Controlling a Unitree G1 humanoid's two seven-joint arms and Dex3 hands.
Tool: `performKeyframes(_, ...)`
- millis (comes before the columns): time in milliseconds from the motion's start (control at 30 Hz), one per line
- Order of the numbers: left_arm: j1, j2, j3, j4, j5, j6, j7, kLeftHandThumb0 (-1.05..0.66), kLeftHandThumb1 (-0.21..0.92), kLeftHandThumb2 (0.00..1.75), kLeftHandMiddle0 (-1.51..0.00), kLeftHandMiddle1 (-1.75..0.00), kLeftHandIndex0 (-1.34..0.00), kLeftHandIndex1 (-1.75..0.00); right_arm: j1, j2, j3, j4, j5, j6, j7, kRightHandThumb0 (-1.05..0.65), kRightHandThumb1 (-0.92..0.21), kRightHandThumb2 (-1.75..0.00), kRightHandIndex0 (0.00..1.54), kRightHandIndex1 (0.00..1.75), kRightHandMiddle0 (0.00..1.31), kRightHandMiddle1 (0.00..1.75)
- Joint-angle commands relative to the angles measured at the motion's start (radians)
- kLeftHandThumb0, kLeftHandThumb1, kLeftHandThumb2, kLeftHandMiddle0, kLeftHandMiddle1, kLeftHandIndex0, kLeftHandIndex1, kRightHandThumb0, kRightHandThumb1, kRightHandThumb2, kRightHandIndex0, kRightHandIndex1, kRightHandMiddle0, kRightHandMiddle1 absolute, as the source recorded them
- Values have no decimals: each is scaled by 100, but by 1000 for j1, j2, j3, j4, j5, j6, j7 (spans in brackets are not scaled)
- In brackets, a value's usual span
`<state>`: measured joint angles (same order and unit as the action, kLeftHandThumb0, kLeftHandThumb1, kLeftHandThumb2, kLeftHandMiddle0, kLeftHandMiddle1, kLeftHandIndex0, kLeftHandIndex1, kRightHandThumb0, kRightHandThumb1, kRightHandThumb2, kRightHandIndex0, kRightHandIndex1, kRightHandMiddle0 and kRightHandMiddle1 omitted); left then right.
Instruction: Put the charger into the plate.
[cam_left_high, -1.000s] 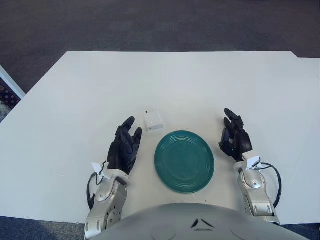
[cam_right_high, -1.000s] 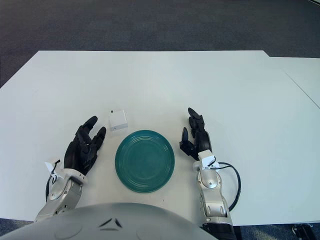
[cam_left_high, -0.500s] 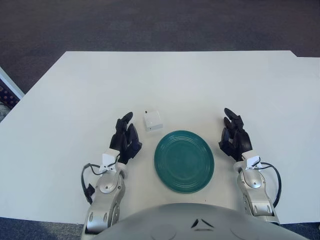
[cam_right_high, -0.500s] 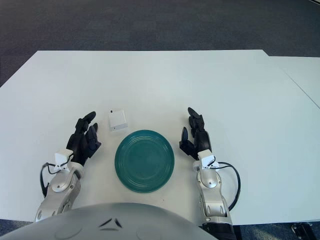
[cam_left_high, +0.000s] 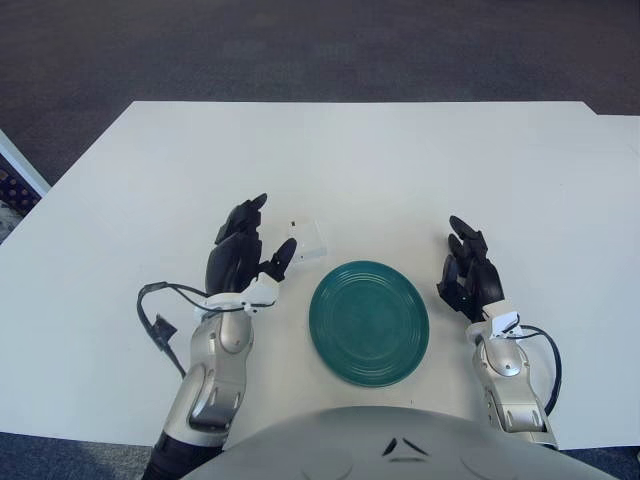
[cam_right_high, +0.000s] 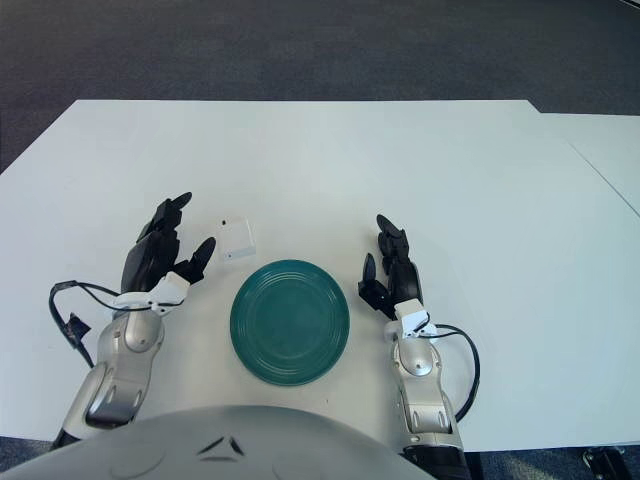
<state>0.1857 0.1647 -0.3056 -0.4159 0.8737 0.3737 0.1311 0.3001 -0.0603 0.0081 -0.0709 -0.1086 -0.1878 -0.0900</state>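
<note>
A small white square charger (cam_left_high: 309, 241) lies on the white table just beyond the upper left rim of the round teal plate (cam_left_high: 369, 322). My left hand (cam_left_high: 250, 248) is raised just left of the charger, fingers spread, thumb reaching toward the charger's near left corner; nothing is held. My right hand (cam_left_high: 467, 275) shows to the right of the plate, fingers relaxed and holding nothing.
The white table (cam_left_high: 400, 170) stretches far beyond the objects. Its edges drop to dark carpet (cam_left_high: 300, 50) at the back and left. A black cable (cam_left_high: 160, 325) loops beside my left forearm.
My left hand has lifted and moved forward, turning its palm toward the charger. The charger, the plate and my right hand have stayed put.
</note>
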Motion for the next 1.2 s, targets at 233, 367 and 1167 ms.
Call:
performKeyframes(233, -199, 68, -91, 156, 280, 36, -125, -105, 92, 63, 0, 0, 0, -59, 44, 19, 14, -25, -29, 107, -14, -73, -92, -91, 16, 0, 0, 49)
performKeyframes(367, -218, 71, -101, 184, 283, 24, -145, -105, 92, 61, 0, 0, 0, -54, 48, 25, 15, -35, -29, 121, -17, -73, -92, -90, 17, 1, 0, 50)
performKeyframes(1167, -317, 105, -172, 332, 245, -85, -273, -105, 92, 63, 0, 0, -5, -54, 68, 25, 25, -28, -38, 91, -28, -71, -92, -94, 20, 1, 0, 51)
